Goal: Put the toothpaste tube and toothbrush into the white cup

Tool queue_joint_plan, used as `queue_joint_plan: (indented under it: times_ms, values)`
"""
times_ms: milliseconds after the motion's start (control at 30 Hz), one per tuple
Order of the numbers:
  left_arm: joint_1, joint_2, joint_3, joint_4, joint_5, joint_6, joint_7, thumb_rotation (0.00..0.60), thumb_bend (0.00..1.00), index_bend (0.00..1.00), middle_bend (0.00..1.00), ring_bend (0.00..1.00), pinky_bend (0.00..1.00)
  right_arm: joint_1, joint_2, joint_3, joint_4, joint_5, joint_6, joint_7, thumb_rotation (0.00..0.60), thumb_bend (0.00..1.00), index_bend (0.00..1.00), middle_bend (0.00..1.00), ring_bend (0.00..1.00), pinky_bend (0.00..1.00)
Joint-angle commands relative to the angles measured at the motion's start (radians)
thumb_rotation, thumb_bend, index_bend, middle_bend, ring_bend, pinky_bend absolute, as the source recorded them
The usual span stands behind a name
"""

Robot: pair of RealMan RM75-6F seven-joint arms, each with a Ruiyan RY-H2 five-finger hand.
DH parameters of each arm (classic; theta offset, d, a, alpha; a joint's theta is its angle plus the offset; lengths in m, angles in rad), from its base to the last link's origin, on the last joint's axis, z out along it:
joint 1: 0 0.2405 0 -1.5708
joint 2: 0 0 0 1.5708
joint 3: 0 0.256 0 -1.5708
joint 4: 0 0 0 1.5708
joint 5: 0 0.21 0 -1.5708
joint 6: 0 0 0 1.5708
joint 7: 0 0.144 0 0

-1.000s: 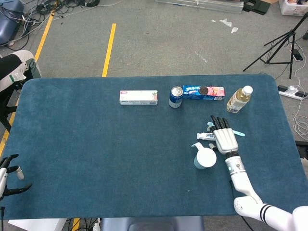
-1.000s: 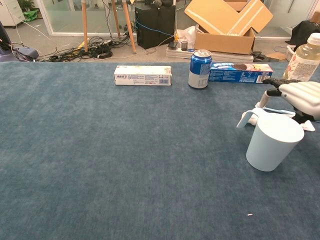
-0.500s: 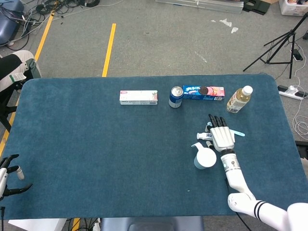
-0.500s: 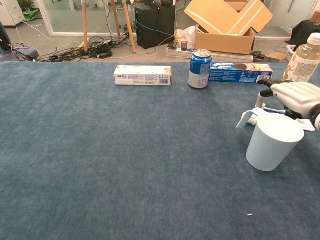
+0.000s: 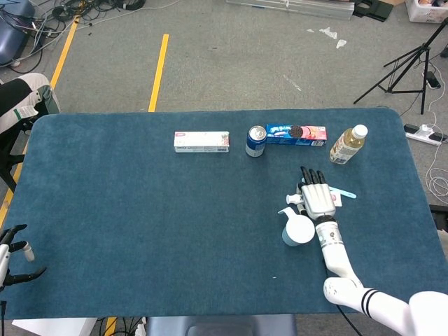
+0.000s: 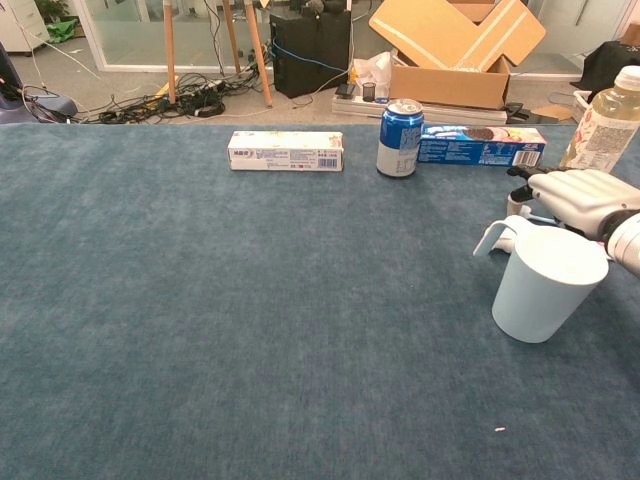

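Two hands are in view, but only the right hand (image 5: 319, 201) is near the task's things; its dark fingers (image 5: 311, 175) are laid out flat and extended toward the upper edge of the frame, spread over the toothpaste tube (image 5: 297, 199). Whether anything is pinched underneath cannot be told; no lifted object is seen. In the chest view the right hand (image 6: 580, 196) is seen palm-down just behind the white cup (image 6: 548, 283), low over the worktop (image 5: 140, 210).

The tube is mostly hidden under the palm; its white capped end shows at the hand's left side and its flat tail end at the right, so its long axis is judged to run roughly left-right across the frame, crosswise to the fingers. The toothbrush (image 5: 346, 193) shows as a thin light-blue handle emerging to the right of the hand, lying on nearly the same line.

The white cup (image 5: 298, 231) stands upright, mouth open, just below-left of the hand in the head view; smooth, rigid plastic is judged. The worktop is covered in blue napped cloth.

The left hand (image 5: 12, 253) is at the lower left edge, fingers apart, holding nothing, well apart from everything.
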Motion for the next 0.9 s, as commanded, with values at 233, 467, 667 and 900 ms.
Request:
queue_joint_plan:
  times_ms: [233,467,667,900]
  values:
    - [0.0,0.0,0.0,0.0,-0.001,-0.001,0.001,0.6,0.0,0.62,0.15,0.12,0.17,0.001,-0.003,-0.001,0.006,0.01,0.01,-0.002,0.6,0.26,0.59,0.0,0.0,0.08]
    - [-0.001,-0.002,0.0,0.001,-0.003,-0.002,0.002,0.6,0.0,0.62,0.15,0.12,0.17,-0.011,0.016,-0.005,-0.019,-0.015,0.042,0.032,0.6,0.26,0.63,0.0,0.0,0.08]
    - [-0.001,-0.003,0.0,0.001,-0.002,-0.001,0.008,0.6,0.0,0.62,0.15,0.12,0.17,-0.033,0.073,0.0,-0.107,-0.053,0.106,0.061,0.6,0.26,0.64,0.0,0.0,0.08]
    - [-0.002,-0.006,0.001,0.002,-0.002,-0.001,0.015,0.6,0.0,0.62,0.15,0.12,0.17,-0.075,0.171,0.003,-0.256,-0.101,0.197,0.088,0.6,0.27,0.64,0.0,0.0,0.08]
